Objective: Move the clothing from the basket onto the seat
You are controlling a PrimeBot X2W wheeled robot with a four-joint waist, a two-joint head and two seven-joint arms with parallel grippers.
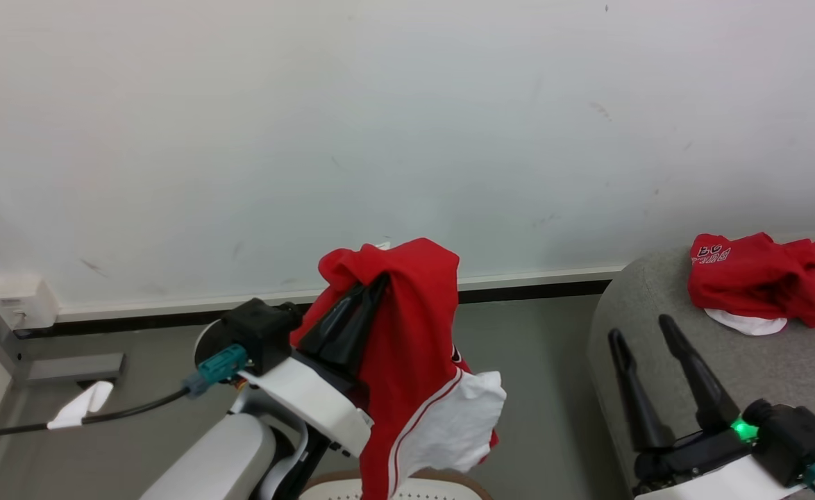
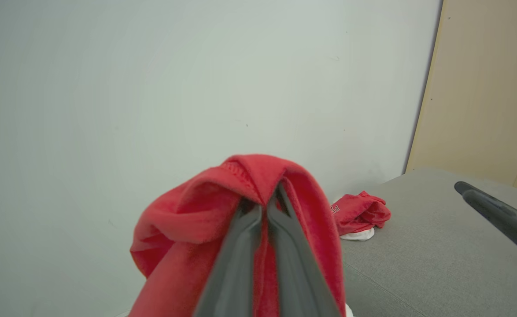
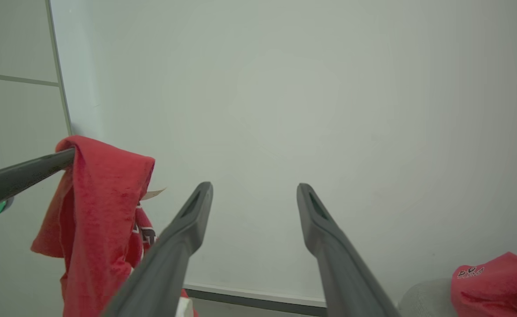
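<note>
— Which way did your jersey hang?
— Long axis straight down from your left gripper, fingers clenched on its top fold, white hem lowest, over the basket. Your right gripper stood released near the sofa.
— Any writing?
— Black-and-white letters on the second jersey, lying on the sofa; unreadable.

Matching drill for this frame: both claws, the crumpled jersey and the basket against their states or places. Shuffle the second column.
1 left claw
2 right claw
3 crumpled jersey
4 basket

a on the sofa
b shut on the hanging jersey
c beneath the hanging jersey
d open, empty

Pairs: 1-b, 2-d, 3-a, 4-c
</note>
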